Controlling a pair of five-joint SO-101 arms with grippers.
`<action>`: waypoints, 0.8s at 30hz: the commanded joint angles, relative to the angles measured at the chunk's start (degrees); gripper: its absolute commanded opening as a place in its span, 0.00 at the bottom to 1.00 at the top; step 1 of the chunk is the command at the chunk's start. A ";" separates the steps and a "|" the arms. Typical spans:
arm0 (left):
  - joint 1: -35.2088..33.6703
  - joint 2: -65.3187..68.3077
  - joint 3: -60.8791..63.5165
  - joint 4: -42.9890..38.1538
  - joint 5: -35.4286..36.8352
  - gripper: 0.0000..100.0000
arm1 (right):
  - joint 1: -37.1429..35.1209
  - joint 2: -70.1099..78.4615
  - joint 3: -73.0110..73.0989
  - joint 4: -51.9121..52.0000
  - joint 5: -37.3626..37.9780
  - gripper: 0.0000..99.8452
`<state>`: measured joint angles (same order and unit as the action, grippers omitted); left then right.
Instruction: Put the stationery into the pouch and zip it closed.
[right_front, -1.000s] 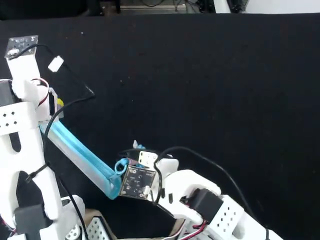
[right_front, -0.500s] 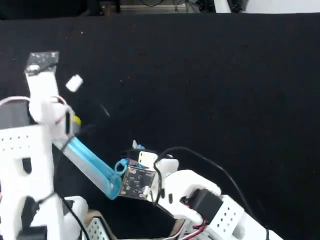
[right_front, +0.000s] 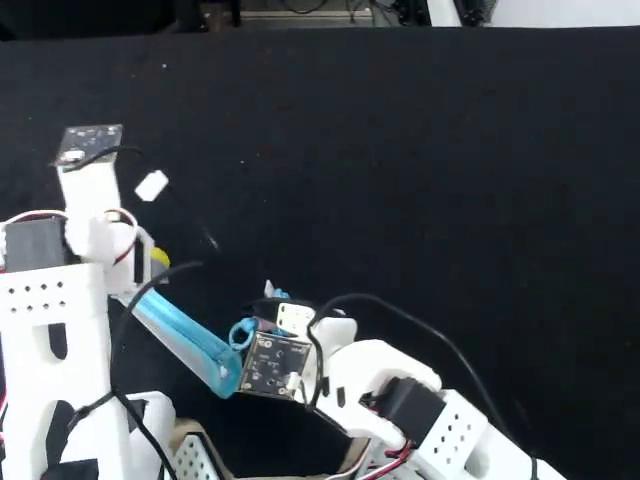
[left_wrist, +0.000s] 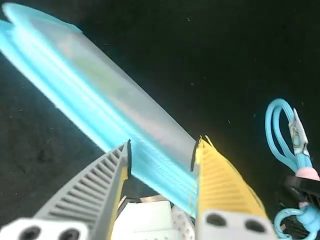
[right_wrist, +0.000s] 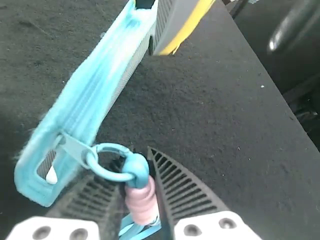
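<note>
Has left end effector (left_wrist: 160, 150) open over blue pouch; pinches zipper pull (right_wrist: 137, 197) in right end effector (right_wrist: 135, 167). Risks losing the pull if tugged askew, stalling the zip.

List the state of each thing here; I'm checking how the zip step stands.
pouch: not gripped by the left tool, slider at the end by the right tool.
pull: ring and charm pinched in the right tool.
left tool: open over the pouch.
right tool: shut on the pull.
</note>
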<state>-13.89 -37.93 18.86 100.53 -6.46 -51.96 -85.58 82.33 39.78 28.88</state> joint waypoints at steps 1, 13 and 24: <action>-3.30 -0.44 -5.93 0.35 -1.49 0.22 | 0.88 -0.66 -0.31 -1.14 0.44 0.01; -6.90 -2.99 -6.02 0.35 -49.85 0.22 | 0.88 -0.66 -0.31 -1.14 0.44 0.01; -6.46 -17.93 -2.33 0.35 -54.59 0.22 | 0.88 -0.57 -0.31 -1.14 0.44 0.01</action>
<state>-19.87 -50.33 15.08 100.53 -54.73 -51.87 -85.58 82.33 39.78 28.97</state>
